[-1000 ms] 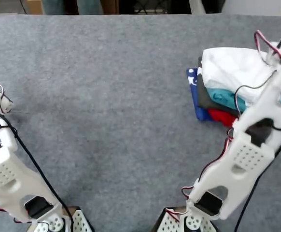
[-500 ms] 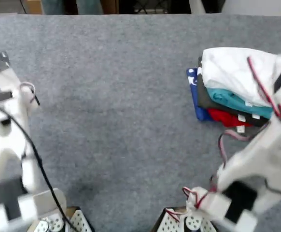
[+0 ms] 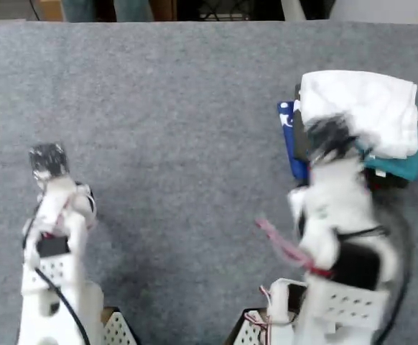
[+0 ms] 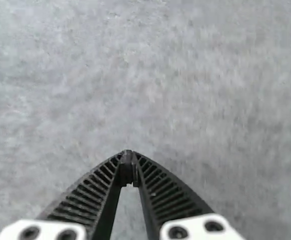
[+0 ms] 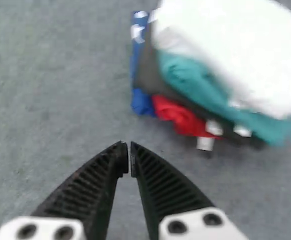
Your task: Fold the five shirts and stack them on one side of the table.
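Since the shirt stack looks finished at the right, left gripper and right gripper, both pressed together empty, need only rest

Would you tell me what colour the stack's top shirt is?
The top shirt is white, clearest in the high view.

Shirt stack on table, R side, right tool near its front — left tool well apart
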